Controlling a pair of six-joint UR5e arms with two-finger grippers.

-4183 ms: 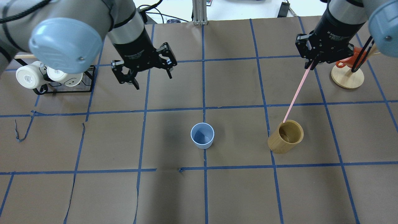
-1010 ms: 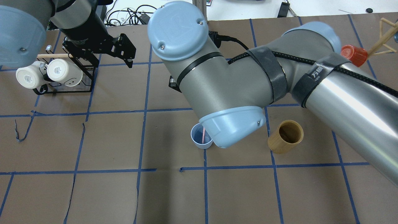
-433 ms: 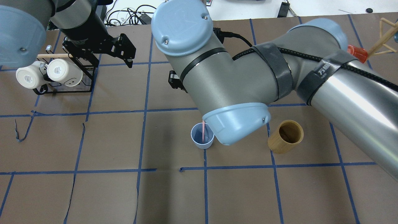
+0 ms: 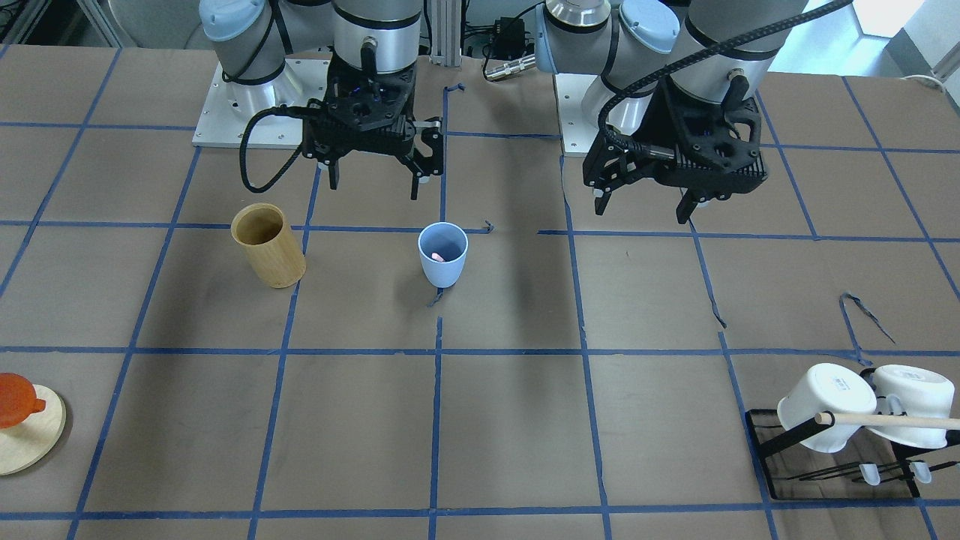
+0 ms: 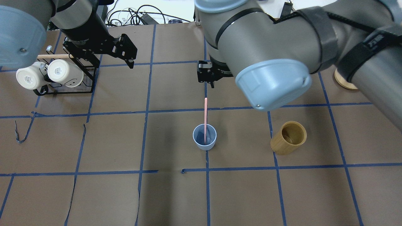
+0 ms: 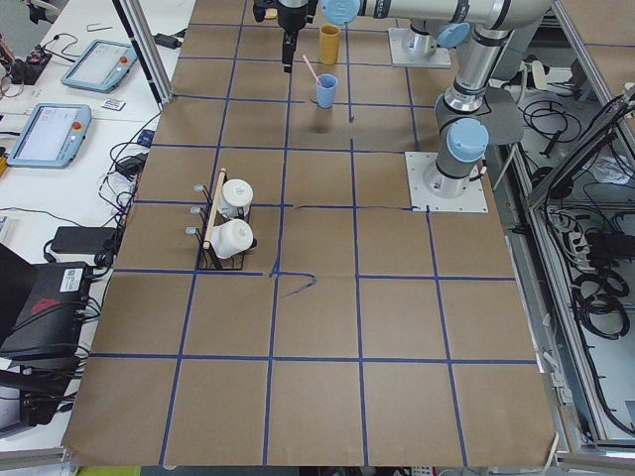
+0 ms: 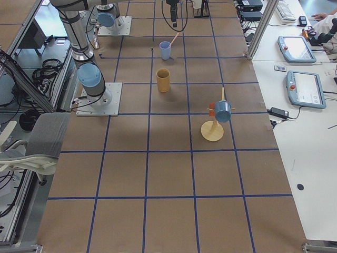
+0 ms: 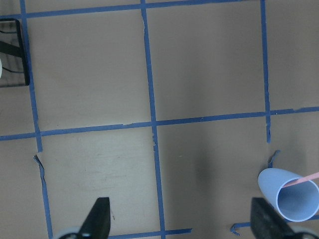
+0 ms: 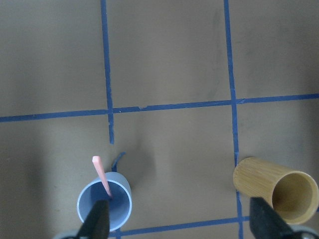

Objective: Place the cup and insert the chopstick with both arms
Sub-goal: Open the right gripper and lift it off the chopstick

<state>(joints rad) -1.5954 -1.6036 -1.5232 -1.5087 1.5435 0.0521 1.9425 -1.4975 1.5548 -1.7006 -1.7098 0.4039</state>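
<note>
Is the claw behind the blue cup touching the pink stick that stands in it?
Apart. The overhead view shows bare table between the right gripper and the top of the pink chopstick, which stands in the blue cup.

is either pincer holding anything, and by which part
Nothing is held: left pincer and right pincer are open and empty. The pink chopstick stands free in the blue cup.

Two white mugs [image 5: 64,73] on one rack [image 5: 94,78] at 10 o'clock, one bamboo cup [image 5: 284,145], one pale-blue cup [image 5: 204,145], one pink chopstick [image 5: 205,116].
</note>
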